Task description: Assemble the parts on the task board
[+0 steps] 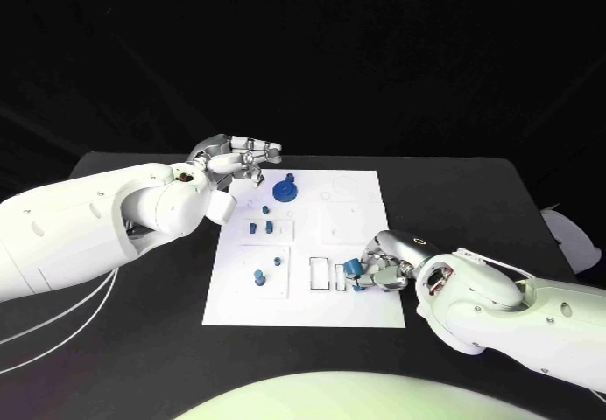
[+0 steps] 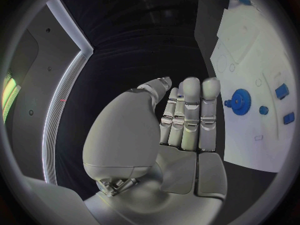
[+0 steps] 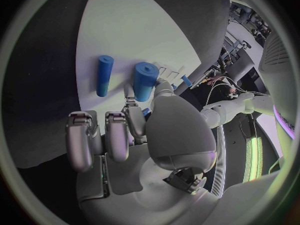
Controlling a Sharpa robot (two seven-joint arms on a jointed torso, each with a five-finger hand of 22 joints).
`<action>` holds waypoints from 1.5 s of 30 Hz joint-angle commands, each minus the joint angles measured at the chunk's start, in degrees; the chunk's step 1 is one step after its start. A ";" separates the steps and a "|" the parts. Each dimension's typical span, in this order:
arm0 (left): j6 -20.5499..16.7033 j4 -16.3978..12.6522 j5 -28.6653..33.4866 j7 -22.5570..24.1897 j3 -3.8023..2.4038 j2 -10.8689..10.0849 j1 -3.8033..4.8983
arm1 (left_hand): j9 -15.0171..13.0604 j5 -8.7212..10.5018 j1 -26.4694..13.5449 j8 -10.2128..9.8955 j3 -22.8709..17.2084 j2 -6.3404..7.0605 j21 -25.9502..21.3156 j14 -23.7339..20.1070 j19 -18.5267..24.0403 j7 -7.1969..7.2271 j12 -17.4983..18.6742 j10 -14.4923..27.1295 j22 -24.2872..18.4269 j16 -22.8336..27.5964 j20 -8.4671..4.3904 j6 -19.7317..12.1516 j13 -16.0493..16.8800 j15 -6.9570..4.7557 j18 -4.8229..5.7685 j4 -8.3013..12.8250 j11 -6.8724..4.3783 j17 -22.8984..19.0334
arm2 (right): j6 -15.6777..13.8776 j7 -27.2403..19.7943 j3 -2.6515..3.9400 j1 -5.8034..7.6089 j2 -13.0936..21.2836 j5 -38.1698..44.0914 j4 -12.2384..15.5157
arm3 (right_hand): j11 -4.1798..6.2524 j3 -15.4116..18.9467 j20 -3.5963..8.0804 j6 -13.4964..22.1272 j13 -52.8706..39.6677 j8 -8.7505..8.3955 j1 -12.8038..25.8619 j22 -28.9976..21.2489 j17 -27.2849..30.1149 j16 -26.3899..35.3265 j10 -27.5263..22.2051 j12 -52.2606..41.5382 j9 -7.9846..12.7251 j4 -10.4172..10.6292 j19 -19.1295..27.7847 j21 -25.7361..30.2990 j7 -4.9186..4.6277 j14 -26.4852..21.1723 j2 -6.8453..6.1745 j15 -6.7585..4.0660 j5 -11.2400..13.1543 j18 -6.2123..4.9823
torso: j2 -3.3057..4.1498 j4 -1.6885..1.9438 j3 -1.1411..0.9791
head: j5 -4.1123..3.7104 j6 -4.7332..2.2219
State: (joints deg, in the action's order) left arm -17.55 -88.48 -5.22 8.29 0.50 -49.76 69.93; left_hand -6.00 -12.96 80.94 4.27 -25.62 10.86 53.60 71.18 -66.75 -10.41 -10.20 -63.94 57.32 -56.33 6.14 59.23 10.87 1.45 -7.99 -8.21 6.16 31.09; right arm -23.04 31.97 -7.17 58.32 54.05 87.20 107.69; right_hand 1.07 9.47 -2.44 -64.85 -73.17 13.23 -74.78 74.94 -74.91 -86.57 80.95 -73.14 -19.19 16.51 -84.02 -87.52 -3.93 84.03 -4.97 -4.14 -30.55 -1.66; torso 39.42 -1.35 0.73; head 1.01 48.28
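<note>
The right robot hand pinched a blue part at the task board's near right; a second cylinder lay parallel, just beside. The left robot hand hovered empty, fingers extended, at the far left edge.

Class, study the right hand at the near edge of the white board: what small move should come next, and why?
Probably close the right hand on the thick blue cylinder and lift it. Its fingertips already reach that part on the white task board, while a thin blue peg lies apart beside it.
</note>
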 commanded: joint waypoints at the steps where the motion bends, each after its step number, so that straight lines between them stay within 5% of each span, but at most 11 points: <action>1: 1.41 -0.09 0.24 0.84 -0.04 0.12 0.02 | 0.12 -0.08 0.54 0.36 0.12 -0.10 -0.37 -0.38 0.11 0.03 -0.47 0.36 -0.17 0.04 0.44 -0.31 0.08 0.00 -0.82 0.48 -0.02 -0.30 | -2.29 -0.47 -0.37 -0.49 0.41 -0.55 0.74 | 0.19 -0.60 0.57 -0.92 -0.13 0.53 -1.11 14.51 -8.10 -0.39 0.48 -0.16 -0.58 -0.16 -5.20 -0.56 1.00 4.59 1.02 -0.51 -1.48 1.24 | -0.02 -0.08 -0.05 | 0.10 -0.15; 6: 1.88 0.02 0.22 1.04 -0.03 0.18 0.01 | 0.14 -0.09 0.77 0.37 0.12 -0.10 -0.47 -0.45 0.14 0.01 -0.53 0.45 -0.25 0.08 0.43 -0.36 0.09 0.00 -0.84 0.65 -0.01 -0.41 | -4.99 -1.90 -0.18 0.07 1.56 -5.25 2.12 | 0.40 -0.65 0.75 -1.22 -0.15 0.80 -0.90 14.77 -8.52 -0.58 0.63 0.01 -0.88 0.06 -5.56 -1.46 1.24 4.66 1.81 -0.69 -3.14 1.44 | -0.14 0.03 0.08 | -0.03 -0.34; 23: 2.12 0.28 0.22 1.36 -0.02 0.31 -0.06 | 0.17 -0.10 0.99 0.39 0.10 -0.17 -0.50 -0.45 0.12 -0.02 -0.60 0.55 -0.26 -0.04 0.41 -0.42 0.10 0.00 -0.83 0.79 0.02 -0.26 | -6.77 -4.21 -0.02 1.25 0.61 -11.96 4.04 | 0.59 -0.67 0.89 -1.49 -0.59 1.06 -0.44 15.06 -9.29 -0.93 1.05 -0.29 -1.19 0.06 -5.98 -2.48 1.47 4.81 2.67 -0.84 -3.97 1.66 | 0.03 -0.05 0.10 | 0.11 -0.86; 29: 2.24 0.27 0.22 1.39 -0.01 0.47 -0.07 | 0.20 -0.14 1.40 0.43 -0.03 -0.34 -0.51 -0.56 0.07 -0.04 -0.73 0.66 -0.25 0.00 0.39 -0.46 0.11 0.00 -0.82 1.05 0.03 -0.44 | -5.81 -4.01 -0.02 1.26 -2.05 -14.39 2.87 | 0.57 0.44 0.97 -1.54 -0.68 1.37 3.10 15.06 -9.23 -0.92 1.31 -0.07 -1.75 0.18 -5.98 -2.48 1.45 4.77 4.54 -0.85 0.99 1.66 | 0.05 0.19 0.07 | 0.10 -0.89; 38: 2.21 0.18 0.22 1.23 -0.01 0.52 -0.07 | 0.21 -0.14 1.49 0.44 -0.05 -0.37 -0.61 -0.61 0.12 -0.05 -0.77 0.70 -0.34 0.03 0.39 -0.48 0.11 0.00 -0.84 1.12 0.04 -0.53 | -4.95 -4.35 -0.03 1.26 -4.99 -15.81 0.78 | 0.81 1.50 1.08 -2.03 -1.64 2.11 5.64 15.06 -9.59 -1.07 1.99 -0.77 -2.56 0.21 -5.98 -2.48 1.78 4.84 6.34 -1.03 4.42 1.66 | 0.11 0.01 0.04 | 0.50 -0.82; 45: 2.00 0.07 0.22 1.17 -0.01 0.48 -0.06 | 0.21 -0.14 1.49 0.44 -0.05 -0.37 -0.61 -0.61 0.12 -0.05 -0.77 0.70 -0.34 0.03 0.39 -0.48 0.11 0.00 -0.84 1.12 0.04 -0.53 | -3.83 -4.00 -0.04 1.18 -6.27 -15.90 -0.54 | 0.96 1.82 1.16 -2.33 -2.52 2.49 5.85 15.06 -9.52 -1.03 2.48 -1.61 -2.91 0.16 -5.98 -2.48 1.97 4.82 6.55 -1.13 5.14 1.66 | 0.08 0.09 0.04 | 0.77 -0.55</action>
State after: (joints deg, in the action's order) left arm -16.27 -88.22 -5.22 8.88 0.53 -49.35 69.85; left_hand -5.85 -12.96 81.86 4.60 -25.71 10.40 53.36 70.77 -66.75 -10.41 -10.84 -63.52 57.03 -56.34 6.14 59.24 10.89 1.44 -7.99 -7.48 6.17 30.61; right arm -28.50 28.31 -7.22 59.54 47.95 71.80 107.35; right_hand 1.90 10.91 -1.62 -64.80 -75.02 15.51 -69.21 74.91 -74.93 -87.34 82.98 -74.55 -22.08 16.69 -84.03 -89.80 -3.78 84.04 1.64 -4.93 -25.60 -0.80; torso 39.53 -1.27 0.77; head 1.61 47.64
